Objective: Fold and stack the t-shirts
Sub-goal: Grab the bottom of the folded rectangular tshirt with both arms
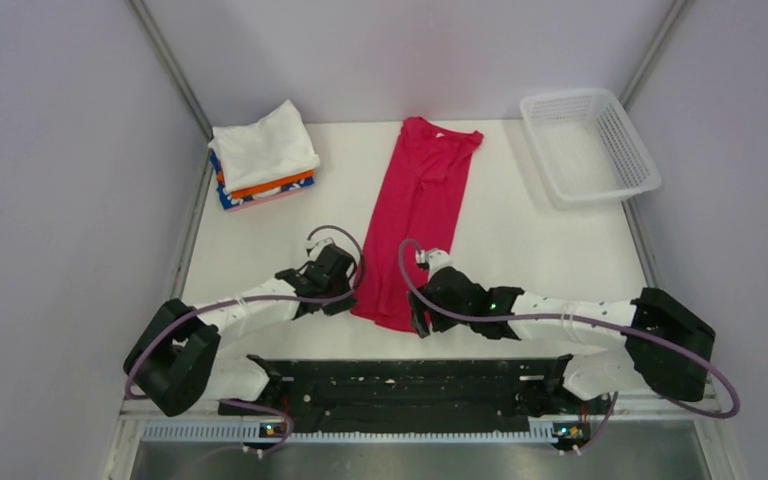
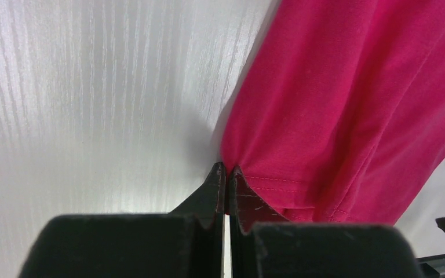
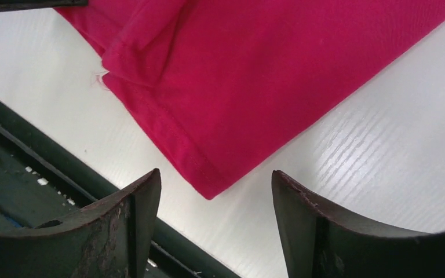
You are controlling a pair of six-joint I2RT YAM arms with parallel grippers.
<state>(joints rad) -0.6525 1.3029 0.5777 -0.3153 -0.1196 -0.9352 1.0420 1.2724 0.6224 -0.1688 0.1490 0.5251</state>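
Here, item by item:

- The crimson-pink t-shirt [image 1: 422, 205] lies flat in the middle of the white table [image 1: 550, 250] as a long narrow strip, collar at the far end and hem at the near end, close to the arms' black base rail [image 1: 410, 385].
- The left gripper [image 1: 345, 290] sits low at the shirt's near left corner. In its wrist view its black fingers [image 2: 215, 188] are pressed together tip to tip right at the hem, and the cloth gathers in small creases toward the tips (a pinch on the corner, as far as it shows).
- The right gripper [image 1: 418, 318] is at the near right corner. Its jaws stand well apart, and in its wrist view the pointed hem corner of the shirt [image 3: 208, 185] lies on the table between and just beyond the two fingers [image 3: 142, 200], with neither touching it.
- In that same view one layer of the shirt is folded over another toward the left.
- The folded t-shirts [image 1: 262, 152] are stacked at the far left of the table, white on top, then orange, blue-patterned and pale pink at the bottom; they lie well apart from the spread shirt.
- A white mesh basket [image 1: 625, 135] stands at the far right corner, tilted a little.
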